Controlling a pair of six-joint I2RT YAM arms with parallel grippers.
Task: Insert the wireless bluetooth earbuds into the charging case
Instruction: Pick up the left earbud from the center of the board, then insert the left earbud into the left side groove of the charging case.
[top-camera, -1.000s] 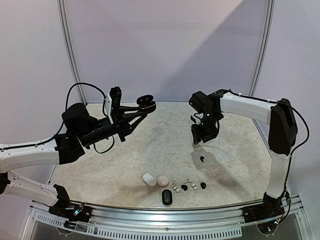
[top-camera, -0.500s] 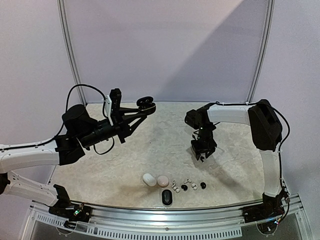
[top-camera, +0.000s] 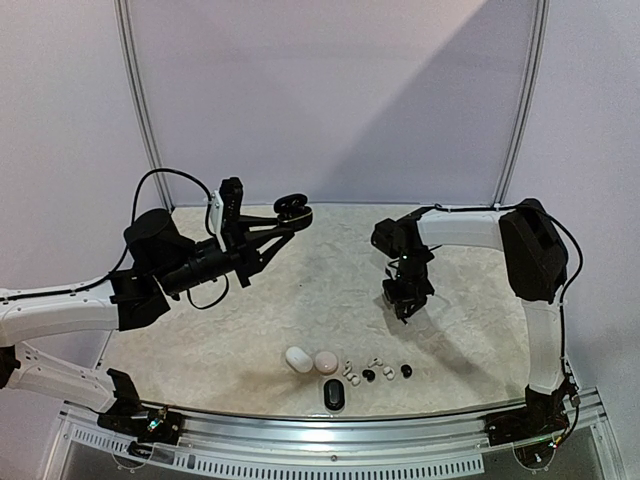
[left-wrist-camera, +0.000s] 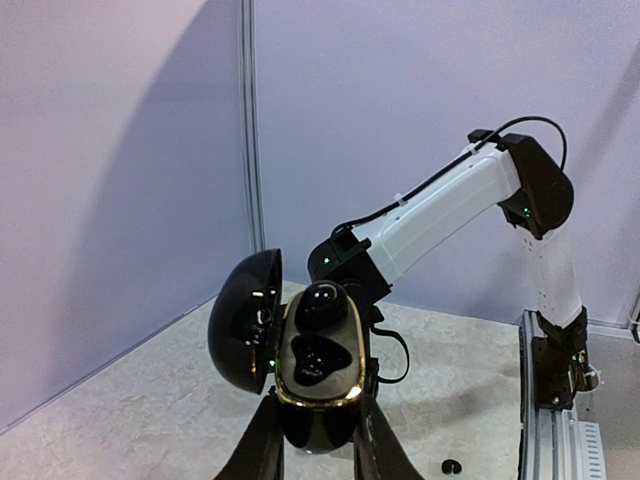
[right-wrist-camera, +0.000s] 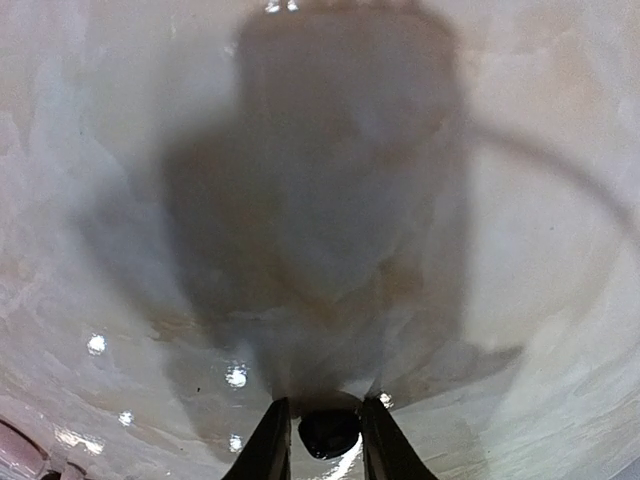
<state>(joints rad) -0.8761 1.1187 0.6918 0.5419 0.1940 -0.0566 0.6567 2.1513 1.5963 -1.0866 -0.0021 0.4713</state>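
My left gripper is shut on an open black charging case, held high over the table's back left with its lid swung left. One glossy black earbud sits in the upper slot; the lower slot is empty. My right gripper is down at the table, right of centre. Its fingers are closed around a black earbud that rests at the table surface. Several more white and black earbuds lie in a row near the front edge.
A white case and a pink case lie side by side near the front, left of the earbud row. A closed black case lies at the front edge. A small black C-shaped piece lies on the table.
My right gripper has dropped from above the table down onto the lone black earbud and closed around it. The left arm and its case have stayed still.
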